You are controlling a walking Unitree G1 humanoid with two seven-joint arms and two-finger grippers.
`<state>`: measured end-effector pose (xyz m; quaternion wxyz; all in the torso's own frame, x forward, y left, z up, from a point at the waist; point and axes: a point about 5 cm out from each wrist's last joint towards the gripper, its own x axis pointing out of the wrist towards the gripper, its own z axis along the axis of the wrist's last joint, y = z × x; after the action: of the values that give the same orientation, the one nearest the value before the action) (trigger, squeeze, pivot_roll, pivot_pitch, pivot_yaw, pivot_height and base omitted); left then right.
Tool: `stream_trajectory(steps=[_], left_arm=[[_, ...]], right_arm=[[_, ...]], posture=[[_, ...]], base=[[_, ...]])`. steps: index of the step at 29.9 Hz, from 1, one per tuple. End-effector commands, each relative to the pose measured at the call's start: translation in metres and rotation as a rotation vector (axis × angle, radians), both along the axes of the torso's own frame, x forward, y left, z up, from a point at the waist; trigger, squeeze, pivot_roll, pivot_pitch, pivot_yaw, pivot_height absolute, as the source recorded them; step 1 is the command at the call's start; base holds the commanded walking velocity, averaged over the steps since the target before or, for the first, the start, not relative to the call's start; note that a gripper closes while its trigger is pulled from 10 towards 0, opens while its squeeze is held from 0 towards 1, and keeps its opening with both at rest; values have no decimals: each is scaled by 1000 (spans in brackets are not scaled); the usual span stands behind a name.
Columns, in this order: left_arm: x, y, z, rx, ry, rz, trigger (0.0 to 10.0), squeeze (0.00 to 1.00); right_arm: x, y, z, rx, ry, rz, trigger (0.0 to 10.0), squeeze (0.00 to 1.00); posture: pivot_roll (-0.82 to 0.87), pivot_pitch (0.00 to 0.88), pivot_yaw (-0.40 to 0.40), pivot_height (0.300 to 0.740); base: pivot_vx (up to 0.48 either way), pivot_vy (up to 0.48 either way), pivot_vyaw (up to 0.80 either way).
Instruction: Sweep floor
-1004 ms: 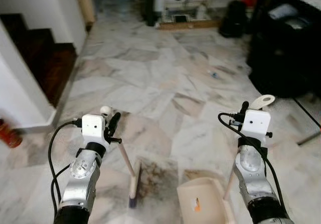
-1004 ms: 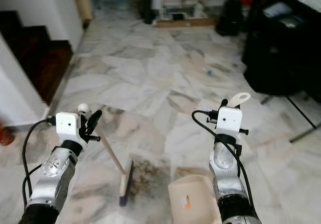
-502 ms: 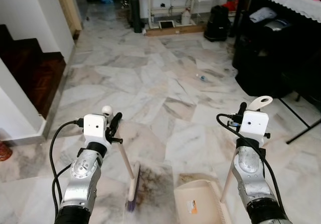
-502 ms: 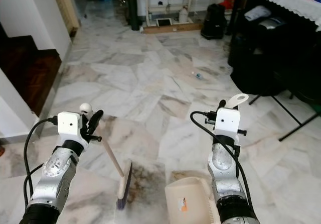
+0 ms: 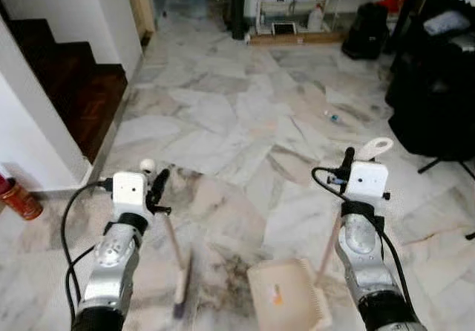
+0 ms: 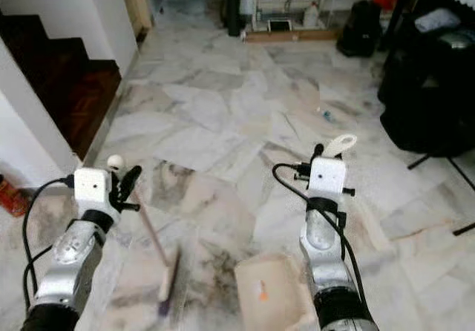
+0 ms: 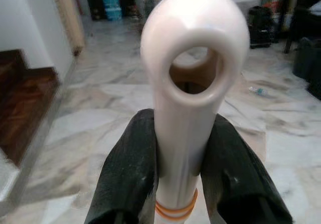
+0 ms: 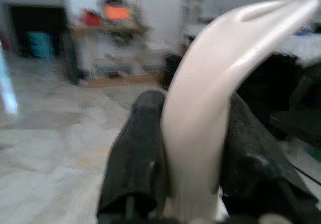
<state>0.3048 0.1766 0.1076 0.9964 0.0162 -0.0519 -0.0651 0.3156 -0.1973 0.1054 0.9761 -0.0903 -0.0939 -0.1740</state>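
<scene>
My left gripper (image 5: 157,189) is shut on the pale broom handle (image 5: 169,234), just under its rounded, holed top end (image 7: 194,63). The black fingers (image 7: 131,176) press on both sides of the handle. The broom's brush (image 5: 180,288) rests on the marble floor just left of a dark dirty patch (image 5: 226,271). My right gripper (image 5: 346,165) is shut on the cream dustpan handle (image 8: 213,103). Its curved tip (image 5: 375,148) sticks up above the wrist. The dustpan's pan (image 5: 288,295) sits low on the floor beside the brush.
Dark wooden stairs (image 5: 78,86) and a white wall (image 5: 33,130) lie to my left, with a red can (image 5: 18,200) at the wall's foot. Black furniture (image 5: 438,101) stands on the right and a black bag (image 5: 363,38) further back. A small piece of litter (image 5: 331,116) lies on the floor ahead.
The whole picture has shifted right, so the camera has swung left. Both grippers keep their hold. The broom's brush and the dustpan look blurred and slightly displaced on the floor.
</scene>
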Motion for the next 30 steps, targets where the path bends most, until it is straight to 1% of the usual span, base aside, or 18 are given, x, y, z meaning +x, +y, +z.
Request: stream_trajectory(steps=[1, 10, 16, 24, 30], left_arm=[[3, -2, 12, -4, -54, -13, 10000, 0], [4, -2, 12, -6, -56, -5, 10000, 0], [5, 0, 13, -13, -60, 1, 10000, 0], [5, 2, 11, -5, -54, 0, 10000, 0], [7, 1, 12, -2, -52, -14, 10000, 0]], right_arm=[[5, 3, 12, -21, -43, 13, 10000, 0], [6, 1, 13, -17, -44, 15, 10000, 0], [7, 4, 14, -24, -43, 21, 10000, 0], [6, 7, 14, -22, -51, 23, 10000, 0], [6, 9, 14, -18, -54, 17, 10000, 0]], posture=[[-80, 0, 31, 740], [-77, 0, 20, 740], [-106, 0, 8, 740], [-136, 0, 29, 740], [-144, 0, 43, 740]], base=[[375, 0, 0], [381, 0, 0], [380, 0, 0], [381, 0, 0], [379, 0, 0]])
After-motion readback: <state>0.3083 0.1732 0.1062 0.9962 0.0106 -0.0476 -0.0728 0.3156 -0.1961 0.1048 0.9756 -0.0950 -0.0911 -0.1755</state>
